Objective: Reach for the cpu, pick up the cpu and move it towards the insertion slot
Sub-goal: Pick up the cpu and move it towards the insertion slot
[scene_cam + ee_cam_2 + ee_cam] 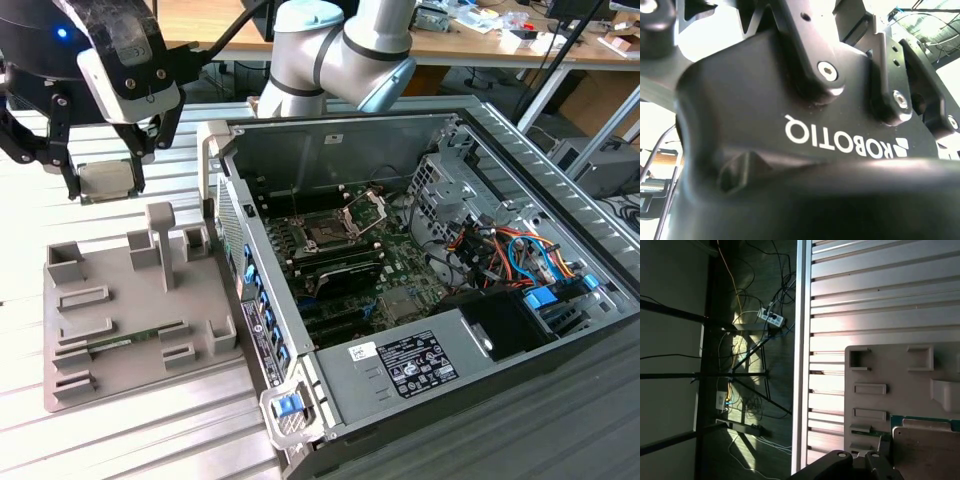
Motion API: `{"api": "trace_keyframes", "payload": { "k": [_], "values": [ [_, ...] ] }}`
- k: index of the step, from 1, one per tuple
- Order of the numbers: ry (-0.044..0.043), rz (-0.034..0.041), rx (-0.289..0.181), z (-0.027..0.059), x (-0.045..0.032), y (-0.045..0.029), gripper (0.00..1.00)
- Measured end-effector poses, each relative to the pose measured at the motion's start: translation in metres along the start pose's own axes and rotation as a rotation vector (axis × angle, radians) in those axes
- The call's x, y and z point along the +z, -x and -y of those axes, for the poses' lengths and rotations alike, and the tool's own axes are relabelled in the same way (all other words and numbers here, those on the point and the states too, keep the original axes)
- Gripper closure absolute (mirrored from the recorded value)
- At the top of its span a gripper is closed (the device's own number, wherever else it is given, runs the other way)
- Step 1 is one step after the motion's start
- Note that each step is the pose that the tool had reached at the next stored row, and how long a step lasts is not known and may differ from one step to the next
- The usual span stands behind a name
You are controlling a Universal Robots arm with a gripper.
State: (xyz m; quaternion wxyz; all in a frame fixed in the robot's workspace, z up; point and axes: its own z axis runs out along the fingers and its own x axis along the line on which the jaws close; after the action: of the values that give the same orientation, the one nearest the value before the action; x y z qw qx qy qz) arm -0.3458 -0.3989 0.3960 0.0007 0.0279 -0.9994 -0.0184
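My black gripper (pixel 106 168) hangs high at the exterior view's left, above the slatted table and behind the grey tray (pixel 130 300). Its two fingers are shut on the cpu (pixel 106 182), a pale flat square held clear of the table. The first wrist view has that cpu (pixel 927 455) as a silvery square plate close to the camera, beside the gripper's dark links (pixel 855 466). The insertion slot (pixel 325 233) is a dark square socket on the green board inside the open computer case, well toward the exterior view's right of the gripper, with its wire bracket (pixel 366 208) hinged up.
A green memory stick (pixel 130 341) lies in the tray, which also has upright posts (pixel 162 235). The case's side wall (pixel 213 160) stands between tray and board. Cables and drive bays (pixel 520 250) crowd the case's far end. The gripper's black housing (pixel 805 130) sits close before the second wrist view.
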Motion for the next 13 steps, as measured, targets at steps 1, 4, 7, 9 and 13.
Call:
{"api": "trace_keyframes", "payload": {
  "k": [1,4,7,9,13],
  "values": [
    [0.0000,-0.0001,0.000,0.0000,0.0000,0.0004,0.45],
    [0.0001,0.0000,0.000,0.0002,0.0000,0.0025,0.45],
    [0.0000,0.0000,0.000,0.0002,0.0000,0.0039,0.45],
    [0.0000,-0.0001,0.000,0.0003,0.0000,0.0046,0.45],
    [0.0000,0.0000,0.000,0.0004,0.0000,0.0068,0.45]
  ]
}}
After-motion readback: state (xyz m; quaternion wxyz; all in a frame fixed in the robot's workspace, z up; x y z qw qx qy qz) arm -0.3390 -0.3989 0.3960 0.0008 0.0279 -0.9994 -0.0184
